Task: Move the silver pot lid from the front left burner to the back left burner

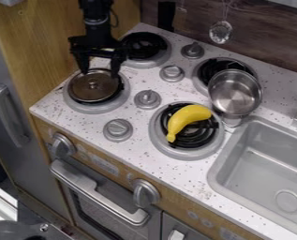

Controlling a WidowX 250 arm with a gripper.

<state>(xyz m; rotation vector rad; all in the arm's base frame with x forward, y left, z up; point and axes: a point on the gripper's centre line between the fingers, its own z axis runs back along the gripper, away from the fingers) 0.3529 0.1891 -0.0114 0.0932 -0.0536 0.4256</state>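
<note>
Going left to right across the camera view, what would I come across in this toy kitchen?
Gray door handle, round metal lid by the claw, yellow banana on a burner, open steel pot, round drain in the sink.

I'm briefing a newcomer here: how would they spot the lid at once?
On the speckled white stovetop, find the front burner farthest from the sink. The lid lies on it, just by the open pincer. It is round, flat and dark with a central knob, unlike the deep, shiny pot and the yellow banana.
</note>
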